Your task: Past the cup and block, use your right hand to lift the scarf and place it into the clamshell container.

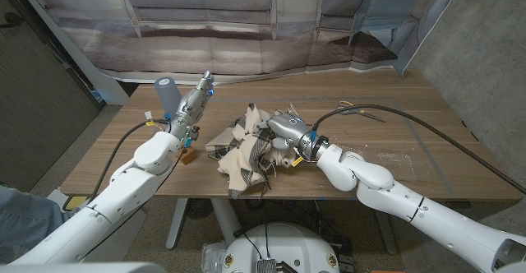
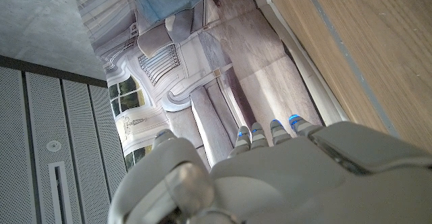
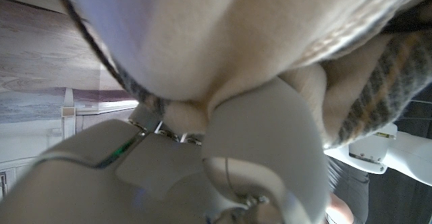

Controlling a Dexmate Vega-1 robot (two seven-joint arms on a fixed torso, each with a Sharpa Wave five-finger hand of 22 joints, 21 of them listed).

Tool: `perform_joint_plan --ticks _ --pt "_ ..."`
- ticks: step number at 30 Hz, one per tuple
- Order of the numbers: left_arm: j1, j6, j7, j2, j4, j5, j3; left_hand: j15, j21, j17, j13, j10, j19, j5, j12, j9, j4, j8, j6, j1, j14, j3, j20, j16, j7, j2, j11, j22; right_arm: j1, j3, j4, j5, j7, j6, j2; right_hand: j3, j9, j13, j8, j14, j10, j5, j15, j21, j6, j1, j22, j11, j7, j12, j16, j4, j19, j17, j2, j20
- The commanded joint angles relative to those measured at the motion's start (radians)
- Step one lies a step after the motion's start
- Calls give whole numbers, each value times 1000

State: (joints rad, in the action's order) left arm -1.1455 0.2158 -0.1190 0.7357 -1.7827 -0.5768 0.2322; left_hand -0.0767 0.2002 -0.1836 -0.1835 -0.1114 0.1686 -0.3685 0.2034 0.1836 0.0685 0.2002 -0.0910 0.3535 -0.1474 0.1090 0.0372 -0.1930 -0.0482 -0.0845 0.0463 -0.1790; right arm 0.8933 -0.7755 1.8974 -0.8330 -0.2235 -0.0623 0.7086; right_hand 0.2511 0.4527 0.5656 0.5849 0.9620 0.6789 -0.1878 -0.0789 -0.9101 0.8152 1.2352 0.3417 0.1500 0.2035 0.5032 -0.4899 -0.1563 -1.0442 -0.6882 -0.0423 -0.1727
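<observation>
Half the job, by my reading: the right hand (image 1: pixel 283 133) has its fingers bunched into the scarf (image 1: pixel 246 145), which lies heaped mid-counter, the clear clamshell container (image 1: pixel 393 159) waiting empty to its right. The left hand (image 1: pixel 196 100) stands by the cup (image 1: pixel 167 94), fingers apart, holding nothing. No legible writing anywhere.

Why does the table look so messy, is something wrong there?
The scarf lies crumpled in a heap mid-table, one end hanging over the front edge. The right hand is pressed into it. The clamshell container sits apart, with nothing seen in it.
</observation>
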Motion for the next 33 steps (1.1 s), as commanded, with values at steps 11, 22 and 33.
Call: perform_joint_plan --ticks 11,22,33 --pt "-11 15 -5 -4 -1 -1 -12 0 2 -2 -4 2 108 3 1 5 0 -1 2 12 2 9 7 1 -2 0 5 -5 7 37 52 -15 -7 -14 -2 3 8 33 10 86 18 5 -154 -47 20 86 4 0 -1 0 -16 9 11 -33 -66 -48" --pt "-14 18 -5 -1 -4 1 -18 0 2 -2 -4 1 108 3 1 5 0 -1 2 13 3 11 7 1 -2 0 5 -5 7 55 72 -14 -11 -13 -5 11 29 63 16 93 26 8 -154 -83 10 96 2 2 -1 -7 -18 11 29 -60 -83 -49" --pt "-7 13 3 4 -6 3 -15 0 2 -2 -4 2 108 3 1 5 0 -2 2 14 3 13 6 1 -2 -1 5 -5 7 66 89 -26 -17 -6 -10 13 56 89 23 104 31 7 -153 -117 -4 97 -3 9 -3 -14 -20 15 41 -83 -91 -50"
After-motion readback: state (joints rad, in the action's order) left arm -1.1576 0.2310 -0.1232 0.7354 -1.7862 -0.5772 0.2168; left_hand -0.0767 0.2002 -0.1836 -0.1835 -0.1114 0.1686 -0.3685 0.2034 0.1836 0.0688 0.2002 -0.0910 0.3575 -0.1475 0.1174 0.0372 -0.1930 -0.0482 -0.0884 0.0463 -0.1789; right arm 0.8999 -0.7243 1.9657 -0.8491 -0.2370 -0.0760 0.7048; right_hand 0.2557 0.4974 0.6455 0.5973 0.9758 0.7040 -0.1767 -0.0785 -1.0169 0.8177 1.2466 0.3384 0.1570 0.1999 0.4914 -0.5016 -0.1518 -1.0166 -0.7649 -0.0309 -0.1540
